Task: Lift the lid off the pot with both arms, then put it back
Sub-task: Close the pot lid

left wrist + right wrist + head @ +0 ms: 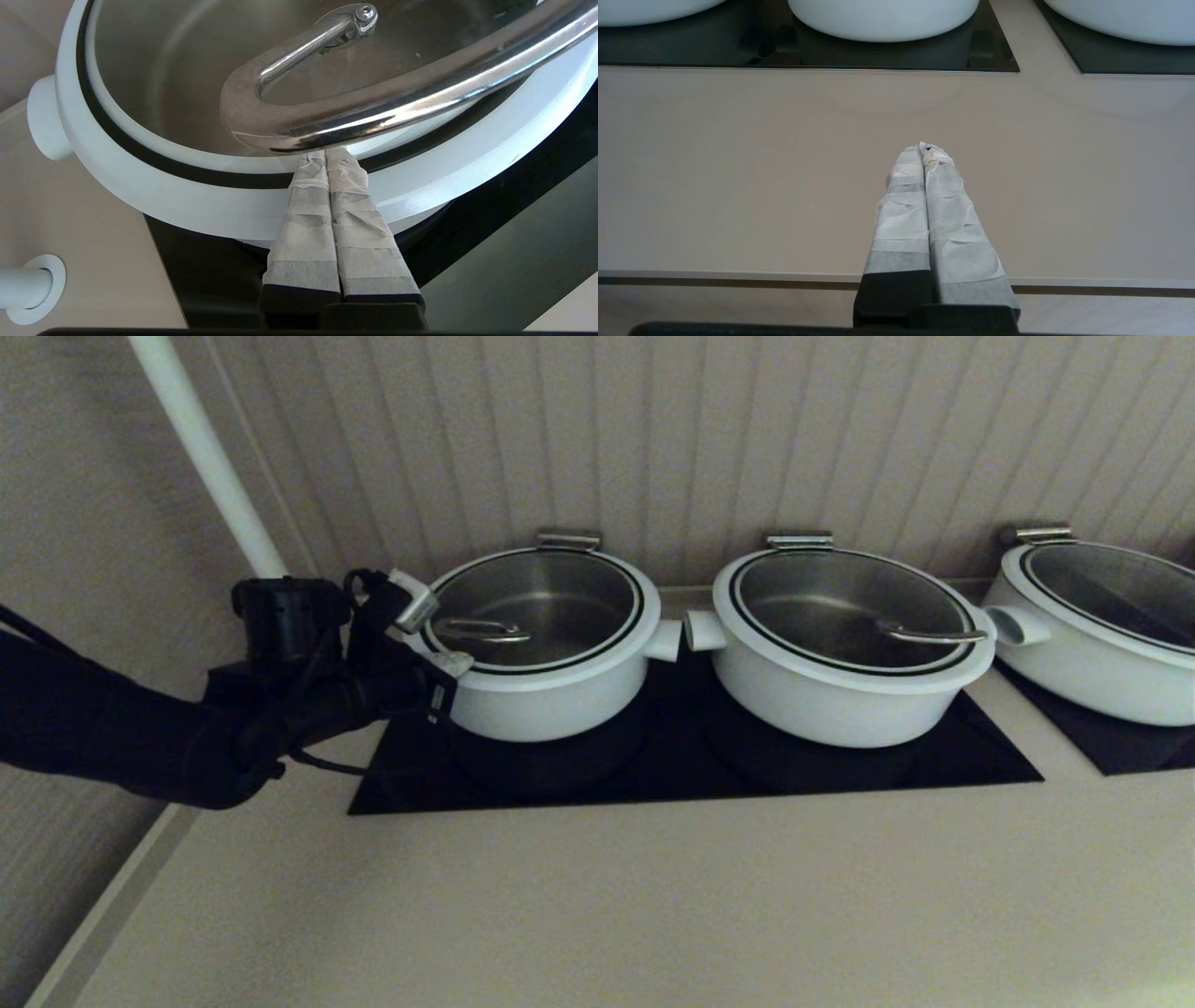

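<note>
I have the left gripper [325, 156] at the near-left edge of the pot [541, 695], which stands on the left part of the black cooktop [934, 751]. In the left wrist view its two taped fingers [303, 219] are pressed together with nothing between them, and their tips lie over the white rim of the lid [196, 191], just under the bend of the steel wire handle [299, 121]; I cannot tell if they touch the handle. The lid [537, 611] sits closed on the pot, level all around. The right gripper [923, 148] is not seen from the head camera; its own camera shows it above the beige counter [738, 163], near the front edge and well apart from the pots, with the fingers [952, 219] closed on nothing. To the right of my pot stand a wider white pot [840, 695] and a third pot [1092, 677], both with their lids on, and a white pipe [205, 457] goes up the wall at the left
</note>
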Robot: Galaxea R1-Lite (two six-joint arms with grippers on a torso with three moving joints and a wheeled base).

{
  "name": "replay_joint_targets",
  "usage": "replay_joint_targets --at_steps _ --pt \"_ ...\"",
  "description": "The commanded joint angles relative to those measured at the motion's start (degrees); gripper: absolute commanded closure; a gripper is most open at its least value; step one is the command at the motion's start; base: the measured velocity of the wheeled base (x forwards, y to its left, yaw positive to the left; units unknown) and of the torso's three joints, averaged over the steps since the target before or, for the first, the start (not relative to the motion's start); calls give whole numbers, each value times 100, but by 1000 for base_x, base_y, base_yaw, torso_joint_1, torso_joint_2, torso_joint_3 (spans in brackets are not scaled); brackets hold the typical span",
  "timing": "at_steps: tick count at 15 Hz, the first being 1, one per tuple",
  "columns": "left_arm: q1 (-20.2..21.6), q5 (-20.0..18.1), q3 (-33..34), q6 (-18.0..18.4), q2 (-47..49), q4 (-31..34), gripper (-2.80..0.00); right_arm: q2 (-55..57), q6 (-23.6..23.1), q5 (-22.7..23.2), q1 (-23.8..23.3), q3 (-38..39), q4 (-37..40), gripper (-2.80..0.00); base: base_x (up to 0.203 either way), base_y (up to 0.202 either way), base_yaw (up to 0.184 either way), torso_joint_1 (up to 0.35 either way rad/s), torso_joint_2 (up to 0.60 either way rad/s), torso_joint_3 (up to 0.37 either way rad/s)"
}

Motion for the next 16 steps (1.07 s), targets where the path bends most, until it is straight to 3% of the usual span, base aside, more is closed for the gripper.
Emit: replay_joint_targets --at_steps 1,16 --pt "1 11 11 7 11 -20 0 -2 -2 2 1 0 2 0 0 0 0 0 0 0" --pt "1 64 552 68 -861 -11 0 -2 -11 2 1 0 2 0 0 0 0 0 0 0"
